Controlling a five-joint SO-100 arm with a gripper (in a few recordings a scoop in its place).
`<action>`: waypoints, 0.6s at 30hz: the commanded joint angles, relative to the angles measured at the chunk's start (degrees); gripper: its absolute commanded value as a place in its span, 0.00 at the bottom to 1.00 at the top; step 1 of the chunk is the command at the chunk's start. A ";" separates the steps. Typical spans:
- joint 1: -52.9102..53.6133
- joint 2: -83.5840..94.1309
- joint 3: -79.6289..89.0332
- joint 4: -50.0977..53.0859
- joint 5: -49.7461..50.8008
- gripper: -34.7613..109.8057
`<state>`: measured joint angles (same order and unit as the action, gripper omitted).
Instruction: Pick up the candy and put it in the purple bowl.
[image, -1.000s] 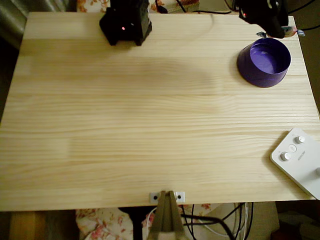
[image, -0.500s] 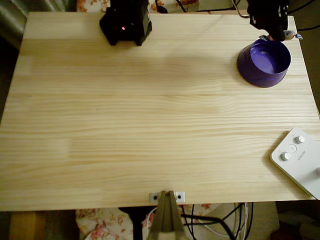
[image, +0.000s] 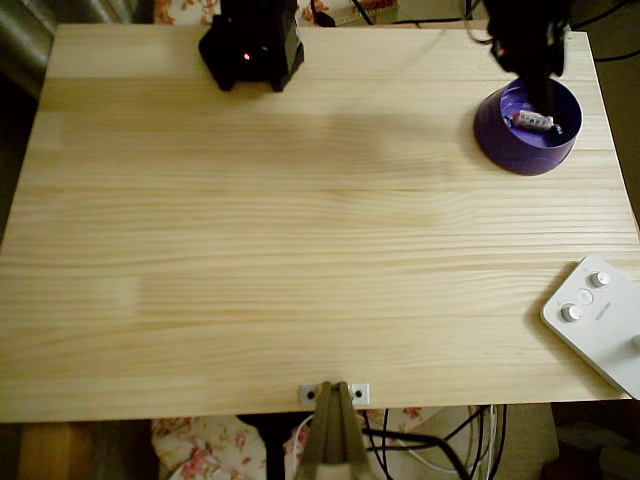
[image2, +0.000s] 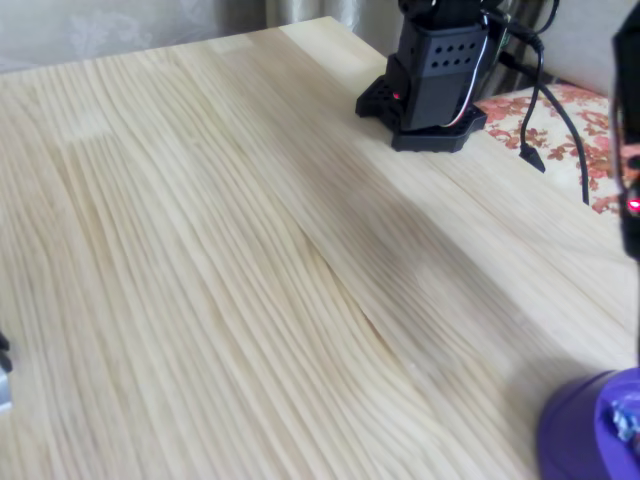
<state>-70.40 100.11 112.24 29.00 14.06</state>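
Candy (image: 531, 122) lies inside purple bowl (image: 497, 135), far-right of table (image: 300, 250) in overhead view. Gripper (image: 541, 88) hovers over bowl; jaw state can't tell. Drop looks done, only retreat left.

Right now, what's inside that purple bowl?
In the overhead view, the candy lies inside the purple bowl. The black gripper hangs over the bowl's far rim and covers part of its inside; its jaw state is unclear.

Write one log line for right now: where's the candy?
candy: lying inside purple bowl | pincer: above bowl's far rim, open or shut unclear | table: white box with knobs at right edge, overhead view
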 joint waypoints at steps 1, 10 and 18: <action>6.86 17.40 3.78 4.66 6.15 0.24; 37.18 48.16 23.64 21.18 1.93 0.24; 64.95 67.06 41.31 28.30 -4.31 0.24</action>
<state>-13.89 158.91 151.00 56.69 11.25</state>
